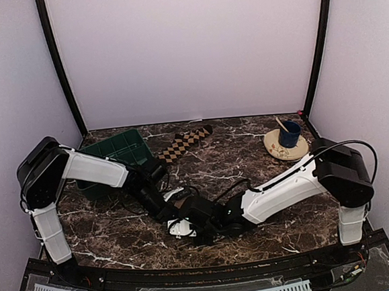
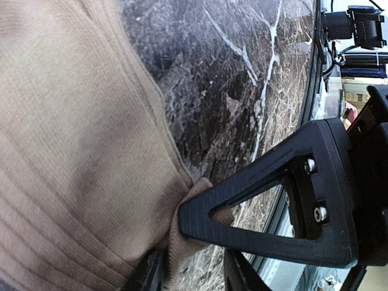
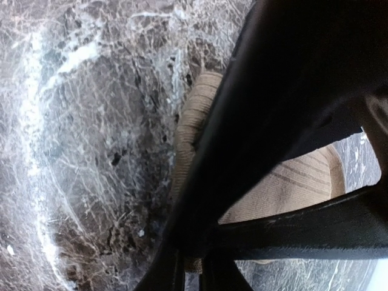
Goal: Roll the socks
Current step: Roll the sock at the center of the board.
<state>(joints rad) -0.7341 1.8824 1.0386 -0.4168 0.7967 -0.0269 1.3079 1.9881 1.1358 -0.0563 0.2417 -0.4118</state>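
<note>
The tan sock lies on the marble table near the front middle, mostly hidden under both grippers. In the left wrist view it fills the left side, and my left gripper is opening on a pinched corner of it. My right gripper is shut on a ribbed edge of the same tan sock. In the top view the left gripper and the right gripper meet over it. The diamond-checkered sock lies flat at the back, right of the tray.
A green tray stands at the back left, behind the left arm. A beige plate with a blue cup sits at the back right. The table's front edge is just below the grippers.
</note>
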